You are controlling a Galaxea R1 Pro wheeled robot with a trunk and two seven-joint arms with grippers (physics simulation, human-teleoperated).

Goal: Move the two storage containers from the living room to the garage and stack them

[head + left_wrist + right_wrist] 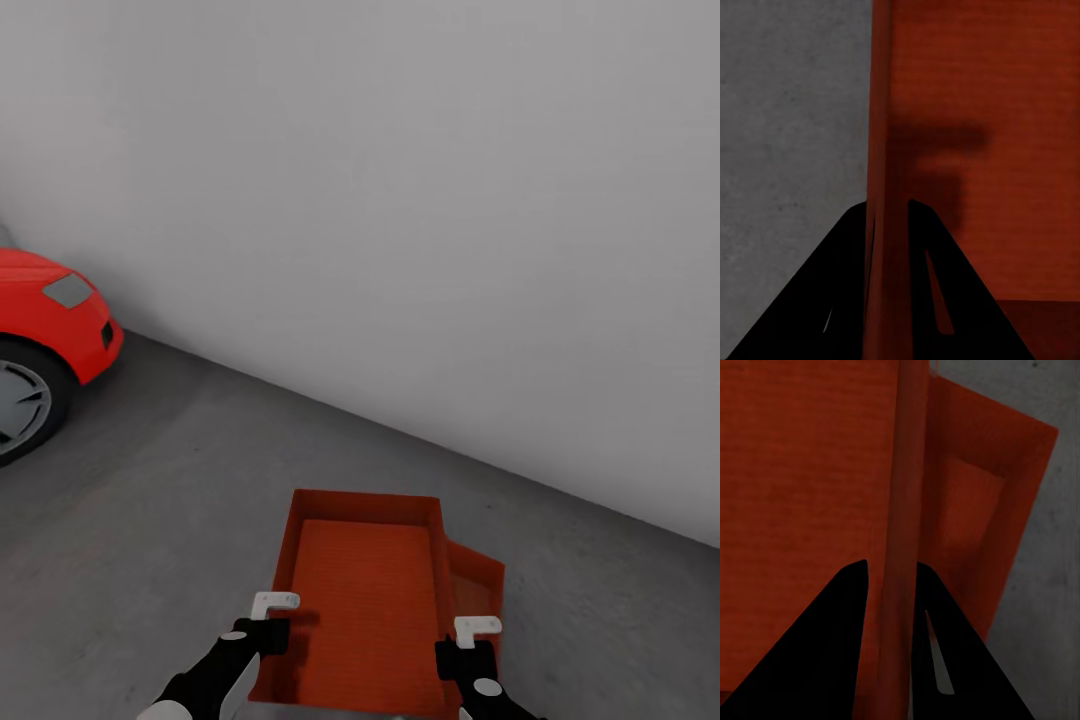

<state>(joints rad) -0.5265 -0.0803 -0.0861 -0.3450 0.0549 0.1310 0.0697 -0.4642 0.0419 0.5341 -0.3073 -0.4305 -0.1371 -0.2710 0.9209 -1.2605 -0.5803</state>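
Above garage floor (150,500): upper container (360,600) held over lower container (478,590), skewed. Left gripper (891,225), right gripper (894,585) each pinching side wall. Square up first, lower level, release together.

L arm (205,675), R arm (480,680): glossy black housings, white sections at lower ends. White L-shaped bracket atop each wrist (274,603). Wrist views: gripper fingers (832,300) matte black, wedge-shaped, w/ narrow slot cutouts.

grey concrete floor (180,500) bears lower container (480,585), red car (50,330).
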